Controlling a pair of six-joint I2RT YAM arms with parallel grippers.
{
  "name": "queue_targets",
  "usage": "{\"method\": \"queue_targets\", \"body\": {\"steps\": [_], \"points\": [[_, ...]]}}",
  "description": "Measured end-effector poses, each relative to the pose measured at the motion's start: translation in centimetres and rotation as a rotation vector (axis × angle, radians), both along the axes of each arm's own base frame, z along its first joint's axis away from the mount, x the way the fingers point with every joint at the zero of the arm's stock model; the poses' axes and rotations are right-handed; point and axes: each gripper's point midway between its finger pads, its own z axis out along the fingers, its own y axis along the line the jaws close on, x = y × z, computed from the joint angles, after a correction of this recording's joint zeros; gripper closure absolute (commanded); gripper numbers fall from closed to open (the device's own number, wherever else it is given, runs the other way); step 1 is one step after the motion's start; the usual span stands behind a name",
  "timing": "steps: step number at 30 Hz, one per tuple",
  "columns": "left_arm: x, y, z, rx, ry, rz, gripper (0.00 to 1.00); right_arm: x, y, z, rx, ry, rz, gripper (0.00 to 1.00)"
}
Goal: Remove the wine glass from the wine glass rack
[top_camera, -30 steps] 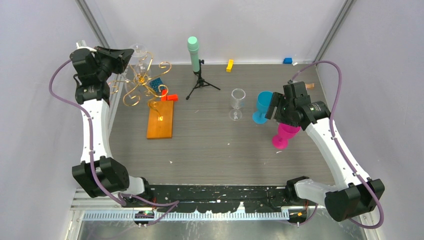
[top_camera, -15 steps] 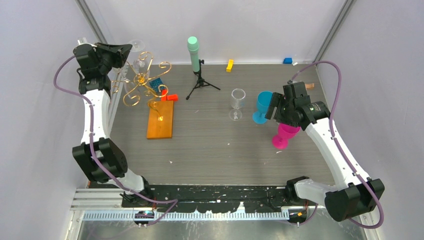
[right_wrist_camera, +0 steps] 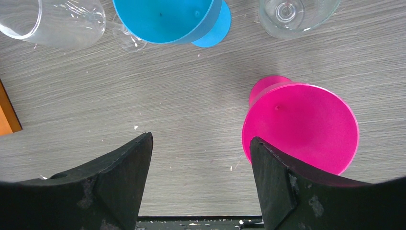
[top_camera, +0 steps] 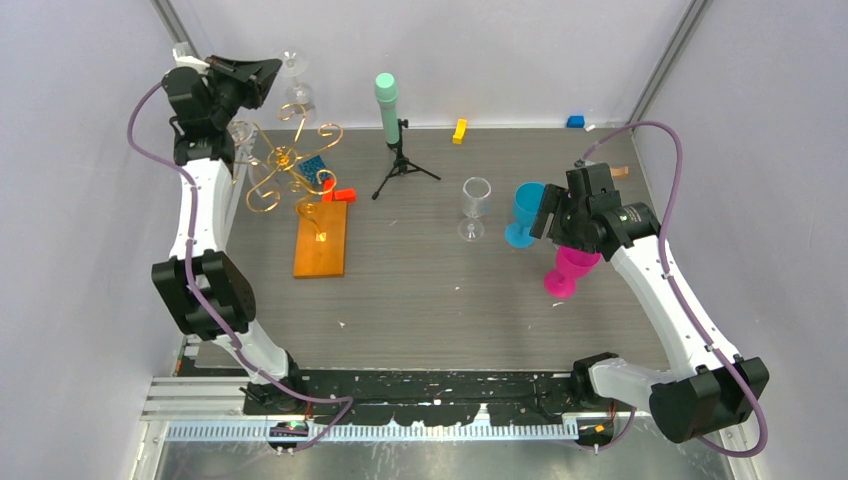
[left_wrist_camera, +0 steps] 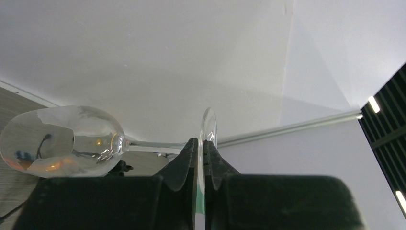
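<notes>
Wine glass point(left_wrist_camera: 62, 139) hangs upside down with its foot clamped in my left pincer point(left_wrist_camera: 201, 143), up above the far left side of the rack point(top_camera: 285, 160) and, as far as I can tell, clear of its gold arms. I'd call the removal nearly done, with only setting it on the bench point(top_camera: 420, 290) left. My right pincer point(right_wrist_camera: 201, 139) hangs apart and empty beside the pink cup point(right_wrist_camera: 301, 124); I can read no brand or writing anywhere.

The clear wine glass point(left_wrist_camera: 72, 139), pinched by its foot in the closed left gripper point(left_wrist_camera: 199, 143), is held aloft just above and behind the gold wire wine glass rack point(top_camera: 283, 157), which stands upright on its orange base.
</notes>
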Motion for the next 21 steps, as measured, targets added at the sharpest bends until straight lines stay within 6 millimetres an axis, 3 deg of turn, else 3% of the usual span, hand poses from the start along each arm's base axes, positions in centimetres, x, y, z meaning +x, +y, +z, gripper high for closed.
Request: {"method": "queue_targets", "body": {"steps": [5, 10, 18, 21], "points": [[-1.1, -4.0, 2.4, 0.018, -0.083, -0.108, 1.00, 0.0, 0.1, 0.0, 0.002, 0.000, 0.002, 0.21], [-2.9, -6.8, 3.4, 0.028, -0.113, -0.173, 1.00, -0.1, 0.4, 0.2, 0.019, -0.003, 0.014, 0.23], [-10.1, -9.6, 7.0, 0.067, -0.220, -0.263, 1.00, -1.2, 2.5, 2.5, 0.133, -0.066, 0.109, 0.28], [-12.9, -10.5, 7.4, 0.062, -0.239, -0.299, 1.00, -1.6, 3.4, 3.9, 0.185, -0.116, 0.150, 0.28]]}}
